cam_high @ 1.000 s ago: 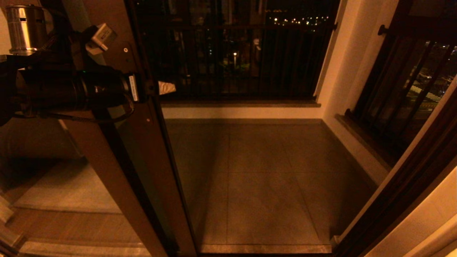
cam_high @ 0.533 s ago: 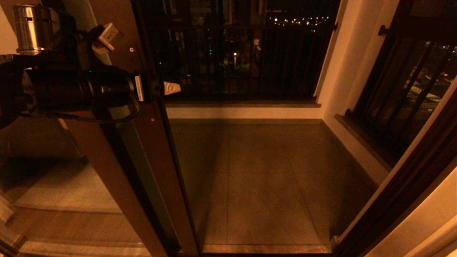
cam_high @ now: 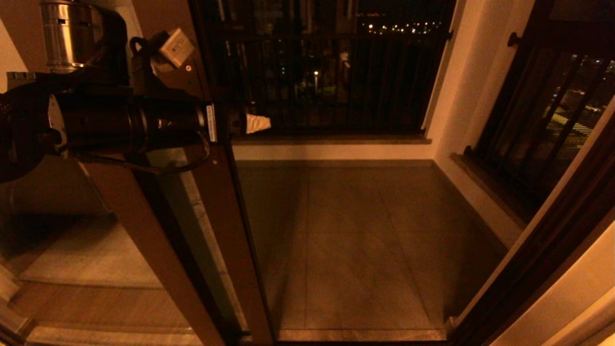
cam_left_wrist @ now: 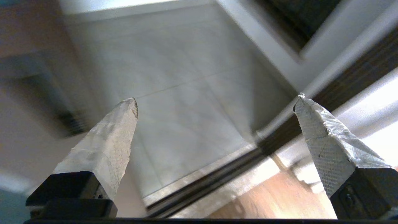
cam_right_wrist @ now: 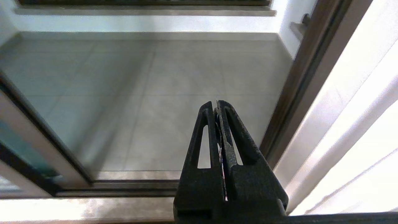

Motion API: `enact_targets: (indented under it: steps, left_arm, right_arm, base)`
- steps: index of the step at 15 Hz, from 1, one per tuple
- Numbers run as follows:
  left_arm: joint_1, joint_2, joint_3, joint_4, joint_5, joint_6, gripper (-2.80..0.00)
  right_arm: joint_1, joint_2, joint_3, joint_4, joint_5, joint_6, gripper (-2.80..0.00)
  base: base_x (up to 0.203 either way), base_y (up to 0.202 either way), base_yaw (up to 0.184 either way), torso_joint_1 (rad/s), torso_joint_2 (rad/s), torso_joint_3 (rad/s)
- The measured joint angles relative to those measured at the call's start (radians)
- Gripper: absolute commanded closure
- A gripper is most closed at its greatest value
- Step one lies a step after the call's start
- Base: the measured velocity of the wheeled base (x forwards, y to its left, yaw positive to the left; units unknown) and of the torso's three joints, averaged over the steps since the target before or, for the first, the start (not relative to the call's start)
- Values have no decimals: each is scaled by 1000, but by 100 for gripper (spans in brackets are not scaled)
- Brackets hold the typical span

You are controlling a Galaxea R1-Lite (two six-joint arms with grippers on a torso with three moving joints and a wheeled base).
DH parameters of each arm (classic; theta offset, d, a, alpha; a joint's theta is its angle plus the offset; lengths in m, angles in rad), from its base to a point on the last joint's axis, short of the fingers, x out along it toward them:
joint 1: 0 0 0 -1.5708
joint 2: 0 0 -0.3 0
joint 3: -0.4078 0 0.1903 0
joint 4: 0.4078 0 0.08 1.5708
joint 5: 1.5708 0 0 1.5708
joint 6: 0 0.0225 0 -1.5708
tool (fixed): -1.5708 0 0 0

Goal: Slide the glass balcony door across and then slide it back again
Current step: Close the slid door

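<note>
Your inventory at this moment:

- Glass balcony door (cam_high: 226, 230): brown-framed upright running from upper left down to the sill in your head view, left of centre. The doorway to its right stands open onto the tiled balcony floor (cam_high: 350, 240). Screws show on the upright's face.
- Left gripper (cam_high: 252, 123): raised at the upper left of your head view, arm reaching across the door's upright at about handle height. One tape-wrapped fingertip pokes out past the frame's edge on the balcony side. In your left wrist view the two wrapped fingers (cam_left_wrist: 105, 146) are spread wide, with nothing between them; only floor and the floor track (cam_left_wrist: 205, 183) lie beyond. Whether a finger touches the frame, you cannot tell.
- Right gripper (cam_right_wrist: 217, 107): not in your head view. Your right wrist view shows its black fingers pressed together, holding nothing, hanging above the sill near the right door jamb (cam_right_wrist: 298, 81).
- Black barred railing (cam_high: 336, 72): at the far end of the balcony, city lights behind it.
</note>
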Motion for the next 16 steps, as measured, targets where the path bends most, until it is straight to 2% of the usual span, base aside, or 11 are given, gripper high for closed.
enact_targets:
  steps: [8, 10, 13, 14, 16]
  left_arm:
    - [-21, -3, -11, 8, -2, 0, -280]
    - [1, -21, 4, 11, -101, 3, -280]
    - [101, -54, 34, 10, -337, 33, -280]
    - [123, -57, 39, 7, -380, 38, -280]
    - [155, -59, 42, 6, -400, 40, -280]
  right_arm:
    - [-2, 0, 0, 0, 0, 0, 0]
    - [-2, 0, 0, 0, 0, 0, 0]
    - [-1, 0, 0, -1, 0, 0, 0]
    - [-2, 0, 0, -1, 0, 0, 0]
    - [-2, 0, 0, -1, 0, 0, 0]
  base:
    - [0, 0, 0, 0, 0, 0]
    - [0, 0, 0, 0, 0, 0]
    - [0, 0, 0, 0, 0, 0]
    - [0, 0, 0, 0, 0, 0]
    - [0, 0, 0, 0, 0, 0]
